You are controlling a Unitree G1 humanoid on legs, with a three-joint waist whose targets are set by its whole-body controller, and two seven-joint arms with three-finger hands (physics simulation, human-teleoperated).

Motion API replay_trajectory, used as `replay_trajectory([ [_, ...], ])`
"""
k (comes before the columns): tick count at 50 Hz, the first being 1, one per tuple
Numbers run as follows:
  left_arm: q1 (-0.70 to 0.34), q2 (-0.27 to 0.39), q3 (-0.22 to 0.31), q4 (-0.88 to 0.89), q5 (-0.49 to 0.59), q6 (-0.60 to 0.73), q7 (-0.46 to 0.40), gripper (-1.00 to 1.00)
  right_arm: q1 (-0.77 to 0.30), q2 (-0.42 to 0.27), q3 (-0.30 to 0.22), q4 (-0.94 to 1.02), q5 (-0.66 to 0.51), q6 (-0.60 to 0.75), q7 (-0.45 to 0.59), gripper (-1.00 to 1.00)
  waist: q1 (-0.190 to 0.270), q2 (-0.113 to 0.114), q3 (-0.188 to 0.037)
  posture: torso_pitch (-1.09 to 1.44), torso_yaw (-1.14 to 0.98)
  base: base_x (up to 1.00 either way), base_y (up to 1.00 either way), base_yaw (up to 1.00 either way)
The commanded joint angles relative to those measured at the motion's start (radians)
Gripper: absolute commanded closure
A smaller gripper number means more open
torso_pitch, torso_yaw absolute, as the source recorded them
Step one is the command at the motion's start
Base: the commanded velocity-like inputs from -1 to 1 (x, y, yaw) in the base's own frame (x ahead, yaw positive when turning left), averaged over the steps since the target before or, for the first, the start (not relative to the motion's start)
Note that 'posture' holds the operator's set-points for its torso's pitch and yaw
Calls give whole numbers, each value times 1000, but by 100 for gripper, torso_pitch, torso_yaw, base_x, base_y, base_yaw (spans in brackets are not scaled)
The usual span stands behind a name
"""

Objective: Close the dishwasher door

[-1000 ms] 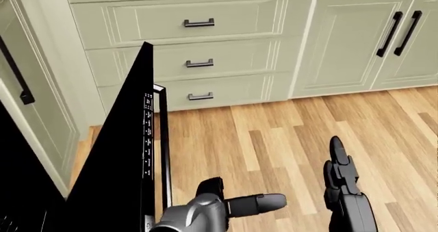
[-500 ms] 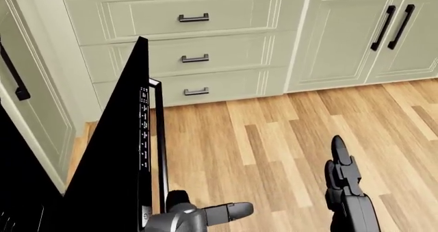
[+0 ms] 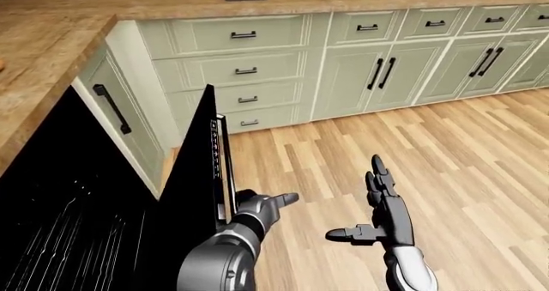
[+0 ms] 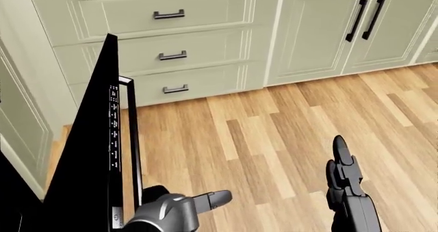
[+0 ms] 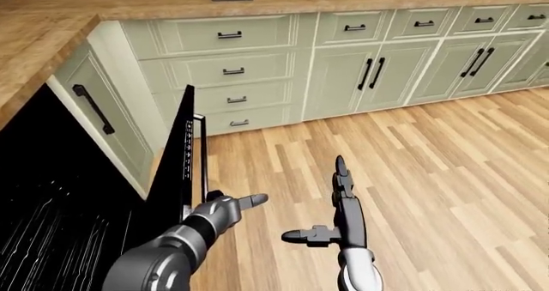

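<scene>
The black dishwasher door (image 3: 193, 175) stands partly open at the left, its top edge with the control strip (image 4: 113, 134) and bar handle (image 4: 133, 139) facing right. The dark dishwasher cavity with racks (image 3: 60, 220) lies to its left. My left hand (image 3: 262, 207) is open, against the door's outer face just below the handle, one finger pointing right; it also shows in the head view (image 4: 185, 206). My right hand (image 3: 381, 207) is open and empty, fingers up over the wooden floor, apart from the door.
Pale green drawers (image 3: 244, 69) and cupboard doors (image 3: 378, 72) run along the top under a wooden counter (image 3: 51, 40). A tall cabinet door with a black handle (image 3: 111, 107) stands beside the dishwasher. Wooden floor (image 3: 429, 149) spreads to the right.
The head view has shifted, the cabinets sliding left and up. My left hand has drawn left toward the door's handle side. The door stands more upright. The right hand holds its place.
</scene>
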Motion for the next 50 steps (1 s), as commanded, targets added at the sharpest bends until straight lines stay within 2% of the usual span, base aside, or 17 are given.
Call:
replay_trajectory([
  [1,-41,44,-14,-57,43,-64,79,-100,-12,-2,-1,-44,1,-30,-1,-100,11,0,-24,0,0,0,0,0],
  [29,-77,87,-13,-59,50,-91,209,-100,-11,-3,-2,-62,2,-15,2,-100,4,3,-23,0,0,0,0,0],
  [50,-110,135,7,-59,30,-73,201,-100,-15,-2,4,-58,-2,-15,-2,-100,1,10,-22,0,0,0,0,0],
])
